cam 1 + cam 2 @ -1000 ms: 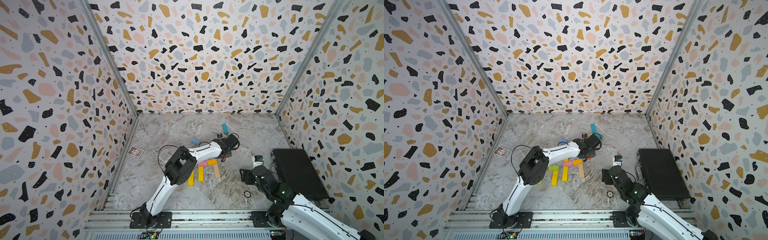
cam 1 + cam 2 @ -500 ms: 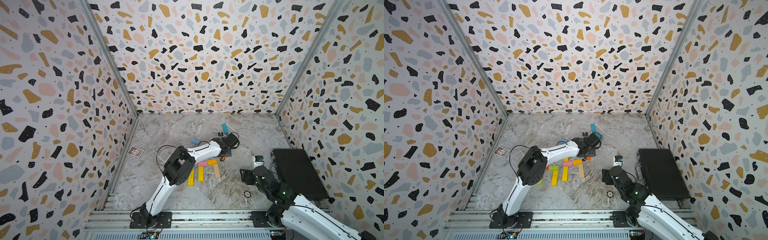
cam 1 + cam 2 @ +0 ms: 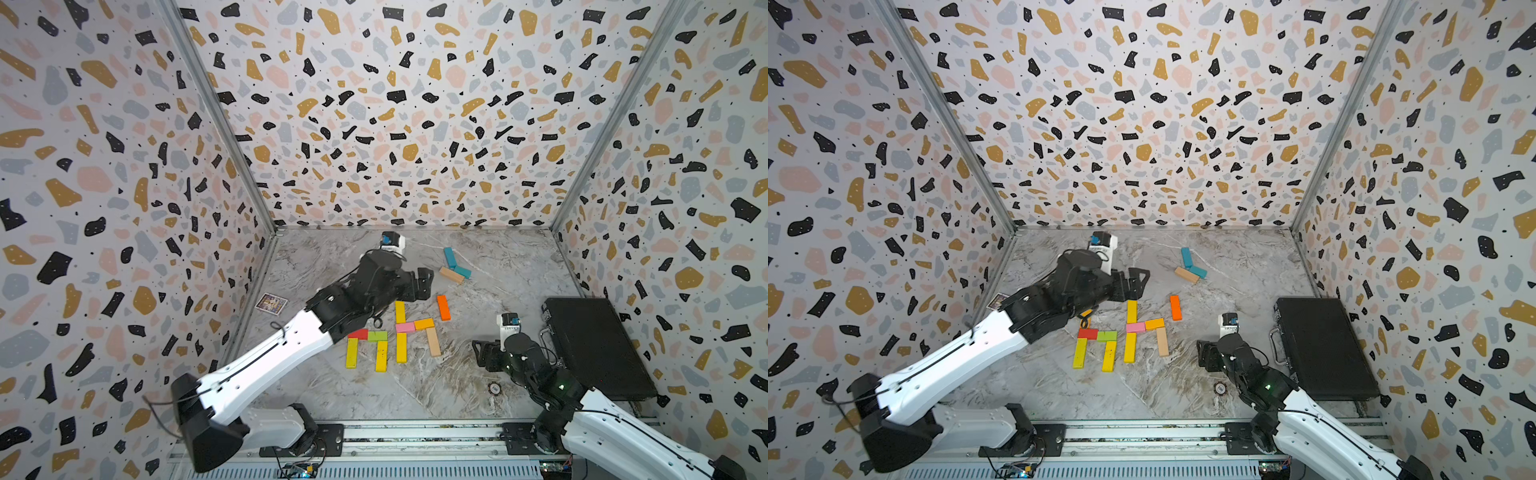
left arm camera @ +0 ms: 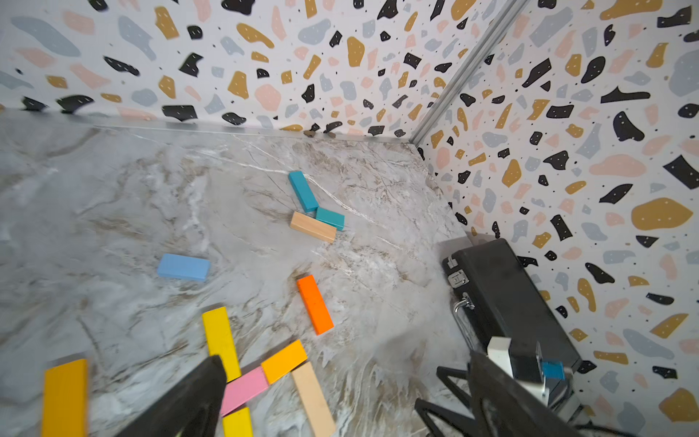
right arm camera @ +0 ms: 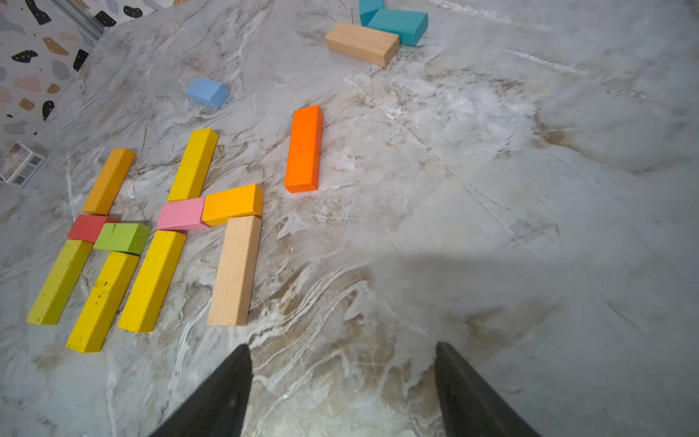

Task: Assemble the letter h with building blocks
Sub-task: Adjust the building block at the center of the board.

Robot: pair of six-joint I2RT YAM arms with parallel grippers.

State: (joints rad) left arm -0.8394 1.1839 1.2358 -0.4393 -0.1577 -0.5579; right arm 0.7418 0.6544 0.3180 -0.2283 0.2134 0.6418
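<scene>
My left pincer hangs wide open and empty just beyond the orange block, which lies flat on the bench beside the h, long axis parallel to the yellow stem, closer to it than to my open right pincer.

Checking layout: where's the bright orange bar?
In both top views the orange bar lies flat by itself, just beyond the amber block, short of the tan block.

white arm links, black joints, thin black cables
</scene>
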